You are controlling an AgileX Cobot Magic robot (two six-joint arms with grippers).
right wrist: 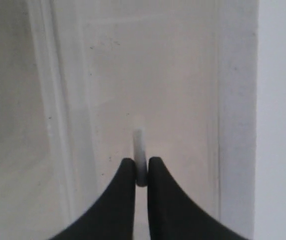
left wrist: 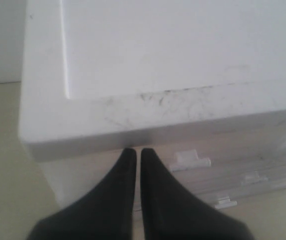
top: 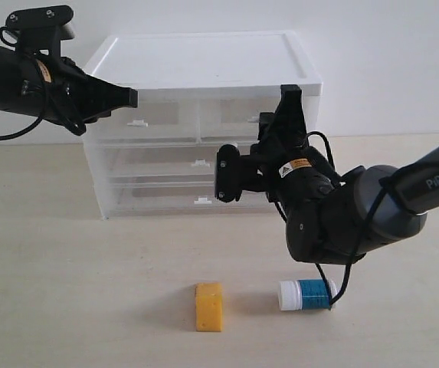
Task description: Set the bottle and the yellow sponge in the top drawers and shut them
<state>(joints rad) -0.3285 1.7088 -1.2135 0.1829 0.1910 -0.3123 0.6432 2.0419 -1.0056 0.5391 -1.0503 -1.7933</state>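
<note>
Right end effector clamped on a top-drawer handle; sponge and bottle on the table.
The right end effector's fingers are pinched narrow on the small white handle of the right-hand one of the top drawers. The left end effector is fully closed and empty, its tips just beside the front left corner of the chest, under the white top's edge. Both top drawers appear pushed in. The yellow sponge stands on the table in front of the chest. The bottle lies on its side near it, not touching, with its white cap towards the sponge.
</note>
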